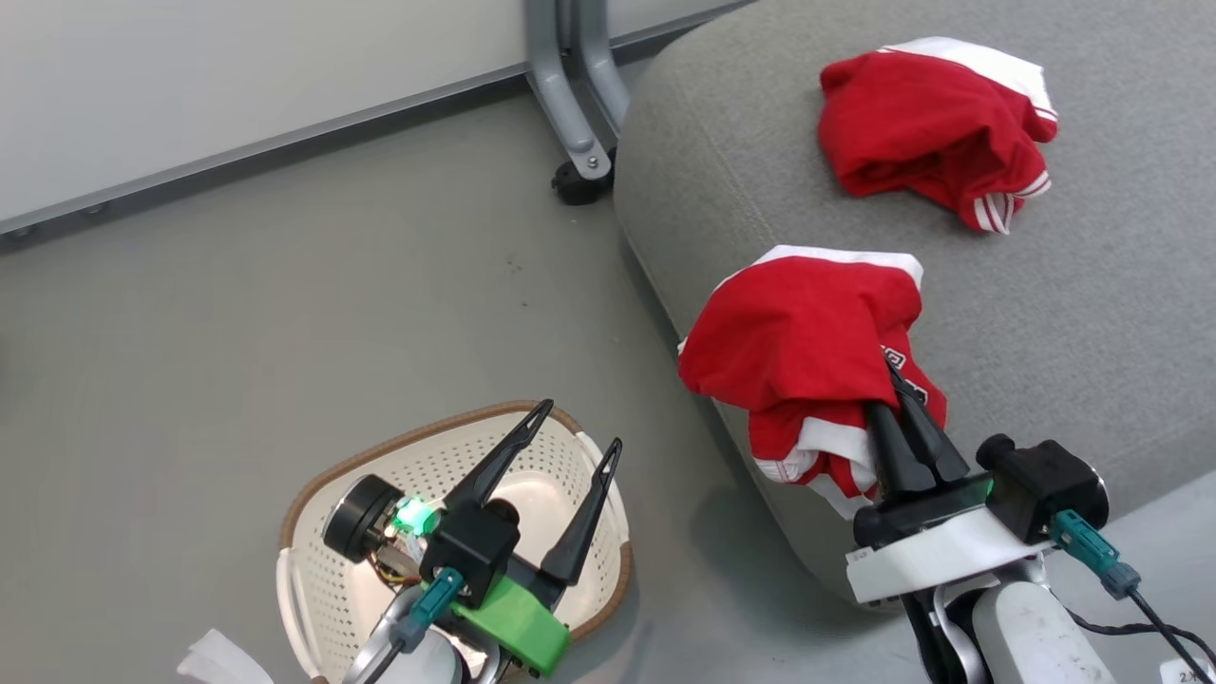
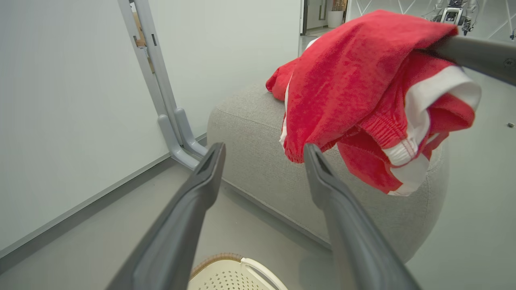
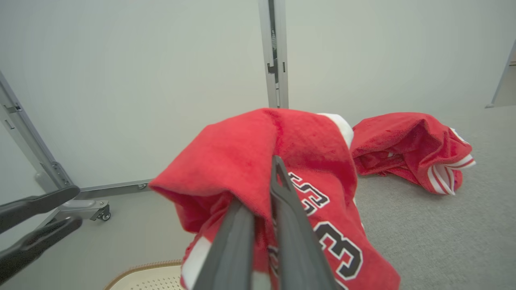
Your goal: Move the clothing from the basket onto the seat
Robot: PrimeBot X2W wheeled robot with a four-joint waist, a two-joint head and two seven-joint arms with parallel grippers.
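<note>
Basket [image 1: 399, 442]: cream-white perforated plastic laundry basket with a brown woven-look rim. It stands on the floor at 7 o'clock in the head view, near the seat's rounded corner but apart from it. Its rim also shows at 6 o'clock in the left wrist view [image 2: 219, 256] and at 7 o'clock in the right wrist view [image 3: 141, 267].
Seat [image 1: 1092, 313]: large light grey woven-fabric sofa cushion with rounded edges, spanning 12 to 4 o'clock in the head view.
Held garment [image 1: 798, 332]: red jersey with white trim and black-and-white numbers, bunched up. It hangs from the right pincer over the seat's edge nearest the basket, toward 3 o'clock. Whether its hem touches the cushion cannot be told.
Second garment [image 1: 921, 123]: crumpled red cloth with white striped trim, lying on the seat at 1 o'clock, well apart from the held garment.
Left pincer [image 1: 581, 424]: two long dark fingers spread wide apart with nothing between them. It hovers over the basket at 7 o'clock, tips pointing toward 1 o'clock.
Right pincer [image 1: 898, 380]: fingers together, clamped on the held garment at 4 o'clock, tips buried in the cloth.
Frame leg [image 1: 570, 114]: grey metal leg on a black caster at 12 o'clock, just beside the seat's far corner.
Floor [image 1: 285, 285]: plain grey, from 8 to 11 o'clock.
</note>
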